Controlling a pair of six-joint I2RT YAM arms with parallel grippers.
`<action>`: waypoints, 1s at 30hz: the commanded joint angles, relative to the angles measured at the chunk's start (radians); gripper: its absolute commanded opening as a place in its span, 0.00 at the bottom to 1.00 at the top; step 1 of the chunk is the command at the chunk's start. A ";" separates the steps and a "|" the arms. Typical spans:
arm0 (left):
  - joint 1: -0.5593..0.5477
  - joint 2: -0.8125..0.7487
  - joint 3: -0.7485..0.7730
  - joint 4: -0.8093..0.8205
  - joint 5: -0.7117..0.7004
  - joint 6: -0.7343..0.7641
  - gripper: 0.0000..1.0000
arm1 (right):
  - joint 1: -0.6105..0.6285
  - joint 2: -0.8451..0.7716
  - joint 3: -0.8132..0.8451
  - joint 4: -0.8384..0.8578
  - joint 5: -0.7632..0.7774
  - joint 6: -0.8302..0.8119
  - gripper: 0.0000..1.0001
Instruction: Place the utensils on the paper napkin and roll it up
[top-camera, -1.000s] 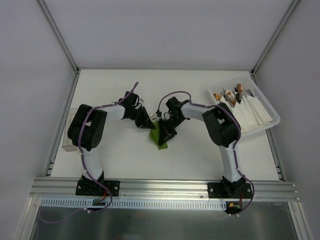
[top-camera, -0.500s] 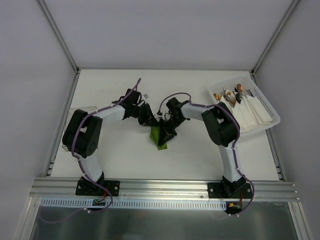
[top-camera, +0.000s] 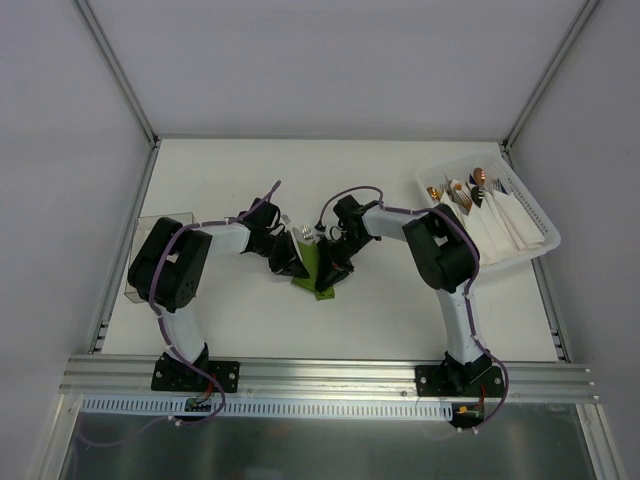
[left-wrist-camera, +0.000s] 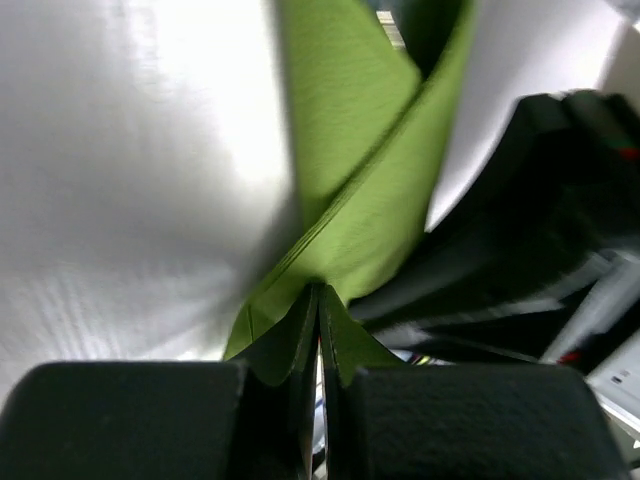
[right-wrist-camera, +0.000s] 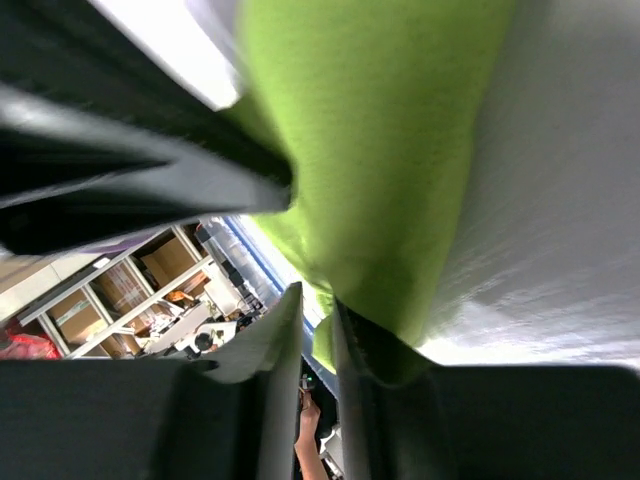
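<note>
Left gripper (left-wrist-camera: 318, 300) is clamped shut on an edge of the paper napkin (left-wrist-camera: 365, 190) mid-table, right gripper (right-wrist-camera: 315, 300) jaws opening slightly at its far side, hold unclear, so opposed pulls could tear the thin sheet or let the utensils (top-camera: 306, 233) slip out the open end.

left gripper (top-camera: 293, 265) has dropped lower onto the paper napkin (top-camera: 312, 270).

The paper napkin (left-wrist-camera: 380, 190) is matt olive-green paper, faintly fibrous. The left gripper (left-wrist-camera: 318, 300) is matt black, finely grained plastic. The utensils (top-camera: 306, 232) glint as silvery metal. The table (top-camera: 400, 310) is smooth white with a soft sheen. The far-right basket (top-camera: 530, 250) is white plastic.
</note>
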 joint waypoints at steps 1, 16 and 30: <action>0.005 0.027 -0.023 -0.027 -0.032 0.026 0.00 | -0.011 0.011 -0.010 0.014 0.095 -0.028 0.24; 0.023 0.091 -0.011 -0.031 -0.072 0.040 0.00 | -0.011 -0.121 -0.019 -0.002 -0.042 -0.148 0.30; 0.032 0.058 -0.020 -0.034 -0.072 0.046 0.00 | 0.003 -0.032 0.001 -0.056 0.041 -0.211 0.20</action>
